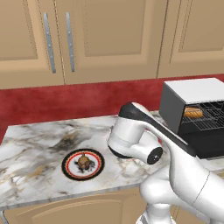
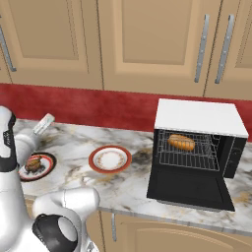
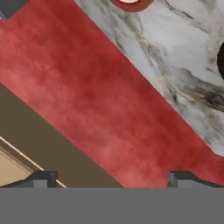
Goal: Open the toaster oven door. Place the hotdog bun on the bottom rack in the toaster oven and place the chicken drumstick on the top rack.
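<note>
A: Where does the toaster oven (image 2: 199,147) sit?

B: At the right of both base views, on the marble counter (image 2: 123,184). The toaster oven door (image 2: 189,188) lies folded down flat in front of it, so the inside shows.

A: And the hotdog bun (image 2: 181,142)?

B: Inside the oven, lying on a wire rack (image 2: 188,152) in the upper part of the cavity. In the left base view it shows at the right edge, the same bun on the grid. Which of the two racks it is I cannot tell for sure.

A: The chicken drumstick (image 1: 83,162)?

B: On a dark-rimmed plate (image 1: 69,168), lower left of centre in the left base view, well apart from the oven. A second, red-rimmed plate (image 2: 110,159) stands between that one and the oven.

A: The gripper (image 3: 113,178)?

B: Its two dark fingertips (image 3: 41,179) stand at the bottom of the hand view, far apart, nothing between them. Beyond them run the red backsplash (image 3: 87,96) and a corner of the counter.
</note>
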